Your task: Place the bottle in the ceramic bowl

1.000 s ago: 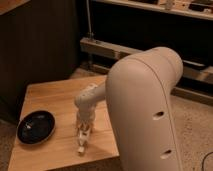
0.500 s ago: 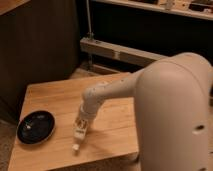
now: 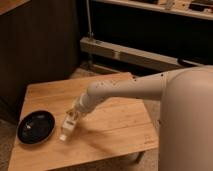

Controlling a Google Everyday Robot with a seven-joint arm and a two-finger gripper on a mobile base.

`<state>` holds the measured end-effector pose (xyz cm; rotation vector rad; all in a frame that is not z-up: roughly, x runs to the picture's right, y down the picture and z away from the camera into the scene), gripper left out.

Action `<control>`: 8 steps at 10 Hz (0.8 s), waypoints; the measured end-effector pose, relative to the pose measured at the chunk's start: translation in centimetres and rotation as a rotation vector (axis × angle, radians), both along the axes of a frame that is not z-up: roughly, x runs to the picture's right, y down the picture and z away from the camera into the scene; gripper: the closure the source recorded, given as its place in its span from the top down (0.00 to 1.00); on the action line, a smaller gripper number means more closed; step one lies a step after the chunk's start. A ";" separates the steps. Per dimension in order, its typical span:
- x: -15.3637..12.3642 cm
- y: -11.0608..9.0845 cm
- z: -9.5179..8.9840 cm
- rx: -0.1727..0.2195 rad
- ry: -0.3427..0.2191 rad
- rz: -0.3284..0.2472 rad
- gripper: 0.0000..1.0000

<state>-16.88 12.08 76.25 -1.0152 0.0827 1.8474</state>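
Note:
The ceramic bowl (image 3: 36, 127) is a shallow glossy black dish with a small pale speck inside, at the left front of the wooden table (image 3: 115, 120). My gripper (image 3: 70, 120) hangs at the end of the white arm, just right of the bowl's rim and raised over the table. It is shut on the bottle (image 3: 65, 133), a small whitish-cream bottle that points down and to the left, with its white end clear of the tabletop. The bottle is beside the bowl, not over it.
My large white arm (image 3: 185, 115) fills the right side of the view and crosses the table. A dark wooden cabinet wall (image 3: 40, 45) stands behind the table. A metal shelf rail (image 3: 135, 55) runs behind on the right.
The arm has stretched out further and the gripper has carried the bottle left, closer to the bowl's right rim. The bowl has not moved.

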 end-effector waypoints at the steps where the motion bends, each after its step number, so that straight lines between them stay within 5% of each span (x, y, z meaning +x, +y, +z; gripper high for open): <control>1: -0.3 -0.2 0.4 -0.009 -0.012 0.007 0.00; 3: -2.0 -1.0 1.1 -0.015 -0.039 0.014 0.00; 8: -9.6 -4.0 -0.2 0.052 -0.164 0.003 0.00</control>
